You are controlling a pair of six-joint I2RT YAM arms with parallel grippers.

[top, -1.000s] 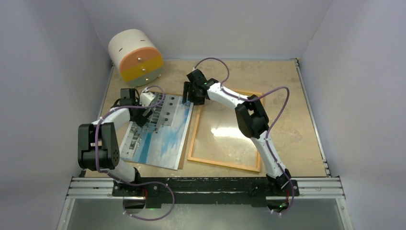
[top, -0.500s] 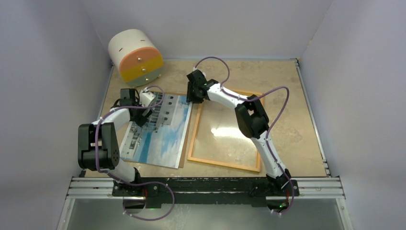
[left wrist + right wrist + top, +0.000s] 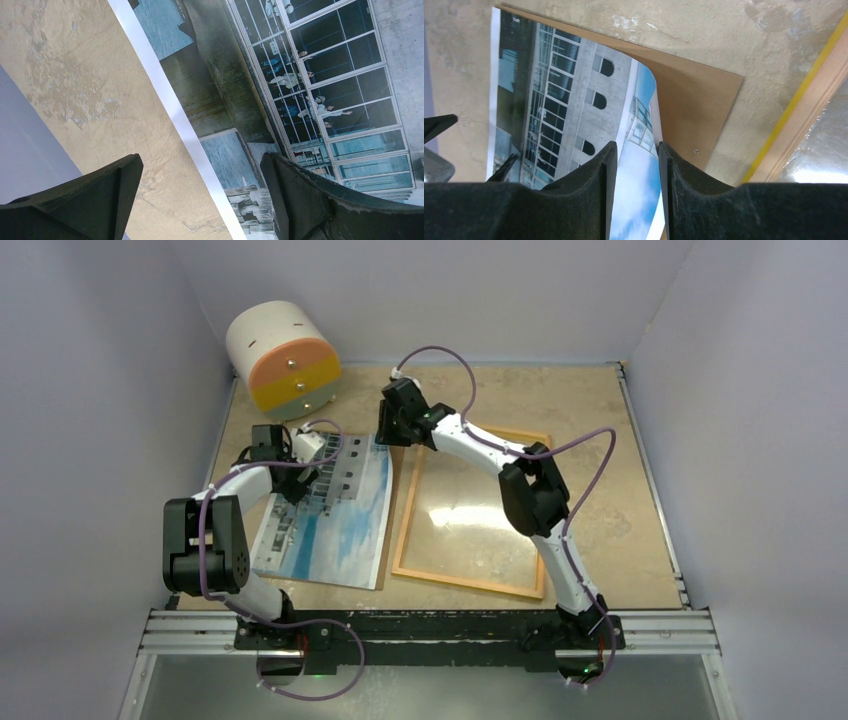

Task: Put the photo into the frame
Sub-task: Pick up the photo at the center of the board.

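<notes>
Okay, photo lies face up just left of frame, on a brown board. It's a glossy print: pale building with dark windows, blue cloudy sky, white border. Its corner nearest the frame's far end curls up off the board, the right gripper part open at it. The left gripper gapes wide over the photo's edge farthest from the frame, holding nothing.
</notes>
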